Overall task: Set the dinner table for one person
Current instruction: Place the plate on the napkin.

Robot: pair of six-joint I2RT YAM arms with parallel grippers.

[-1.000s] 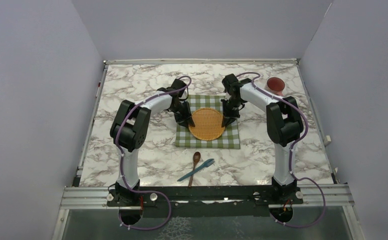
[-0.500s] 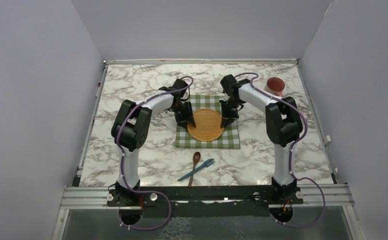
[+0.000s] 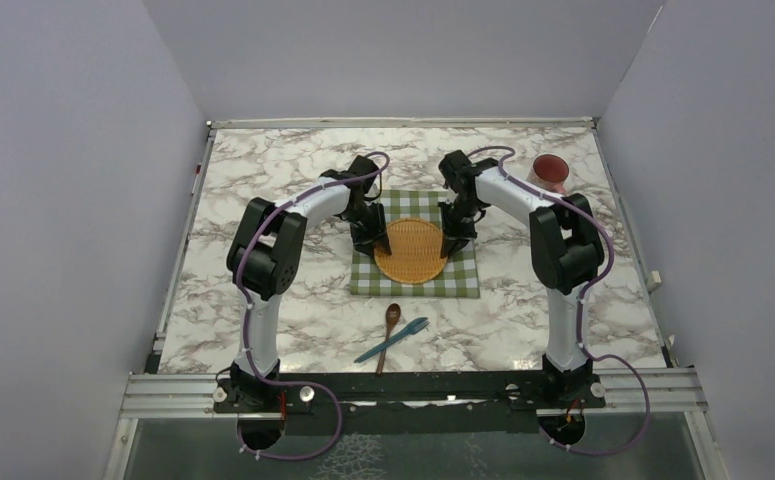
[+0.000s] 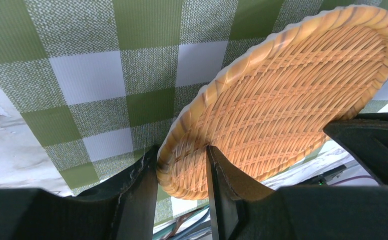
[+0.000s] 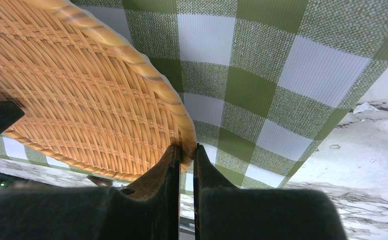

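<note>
Keep wicker plate point(image 3: 413, 249) level, centred on checked cloth point(image 3: 463, 280) mid dinner table point(image 3: 263, 190). Pinched at rim by right gripper point(image 5: 185, 146); straddled by left gripper point(image 4: 180, 150), clamped or loose unclear. Release 2 sides evenly.

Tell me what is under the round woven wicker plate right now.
The green-and-white checked cloth lies under the round woven wicker plate, over the white marble tabletop. The patch beneath the plate is covered, so anything there is unseen.

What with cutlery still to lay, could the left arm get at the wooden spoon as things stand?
Probably yes, once it backs off: the left pincer straddles the wicker plate's rim, while the wooden spoon lies in the open near its base, crossing the blue fork.
</note>
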